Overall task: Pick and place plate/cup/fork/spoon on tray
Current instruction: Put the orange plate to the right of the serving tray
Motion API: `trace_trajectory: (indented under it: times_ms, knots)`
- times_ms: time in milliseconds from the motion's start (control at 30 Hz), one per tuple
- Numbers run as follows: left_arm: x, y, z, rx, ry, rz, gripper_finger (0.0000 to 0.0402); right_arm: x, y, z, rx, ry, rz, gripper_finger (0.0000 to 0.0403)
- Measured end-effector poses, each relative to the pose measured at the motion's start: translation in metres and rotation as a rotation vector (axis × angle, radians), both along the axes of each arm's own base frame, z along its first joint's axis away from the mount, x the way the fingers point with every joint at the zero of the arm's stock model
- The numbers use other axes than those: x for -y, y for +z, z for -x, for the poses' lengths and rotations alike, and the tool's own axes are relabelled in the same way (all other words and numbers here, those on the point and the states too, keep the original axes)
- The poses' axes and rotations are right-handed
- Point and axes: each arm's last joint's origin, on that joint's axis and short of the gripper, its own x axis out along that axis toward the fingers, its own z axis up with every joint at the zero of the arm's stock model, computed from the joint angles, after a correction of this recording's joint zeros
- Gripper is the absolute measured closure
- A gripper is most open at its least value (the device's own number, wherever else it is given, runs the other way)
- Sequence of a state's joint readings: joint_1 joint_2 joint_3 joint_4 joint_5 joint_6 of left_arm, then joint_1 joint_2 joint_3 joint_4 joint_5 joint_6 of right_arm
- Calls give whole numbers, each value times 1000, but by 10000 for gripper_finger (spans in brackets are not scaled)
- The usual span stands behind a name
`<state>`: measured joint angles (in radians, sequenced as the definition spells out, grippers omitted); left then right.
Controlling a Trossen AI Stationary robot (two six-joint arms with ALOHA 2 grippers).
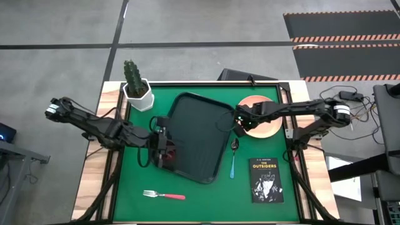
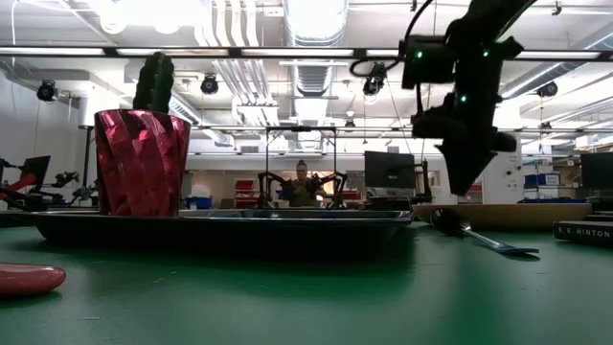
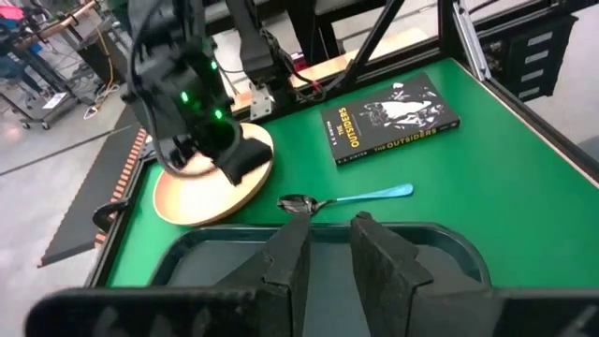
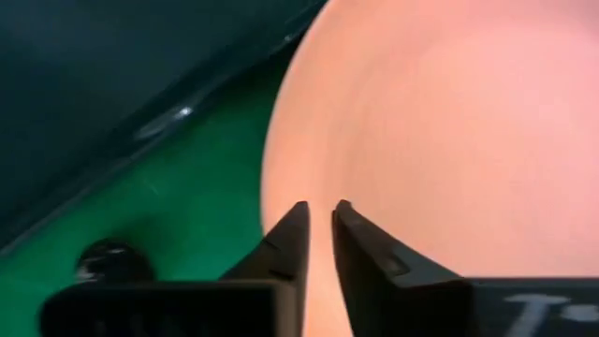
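At centre frame in the high view we see the tray [image 1: 199, 137], holding only the cup [image 2: 141, 161] at its left edge. The left gripper [image 1: 164, 149] hangs over that edge, fingers slightly parted and empty. At upper right, the right gripper [image 1: 241, 122], jaws narrowly apart, hovers over the plate's [image 1: 265, 125] left rim. The spoon [image 1: 233, 156] lies just right of the tray; the fork [image 1: 164, 195] lies at lower left.

Bright overhead lights glare in low view; right wrist view blurry up close; shadows soft on mat.
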<state>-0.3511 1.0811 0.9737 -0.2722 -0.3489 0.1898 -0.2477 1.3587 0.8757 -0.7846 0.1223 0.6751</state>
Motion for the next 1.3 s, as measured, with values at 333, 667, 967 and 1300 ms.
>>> trace_trajectory:
  times_ms: [333,667,967,1300]
  knots:
    - [0,-3,1,-7,-1,-4,340,2,-17,-7,-62,49,-6,228]
    - [0,-3,1,-6,-3,-11,340,4,-8,-4,-24,44,13,207]
    - [0,-3,1,-6,-3,-11,340,-10,9,0,68,94,-47,209]
    - [0,-4,1,-8,0,-4,340,-27,-17,-6,-66,163,-45,209]
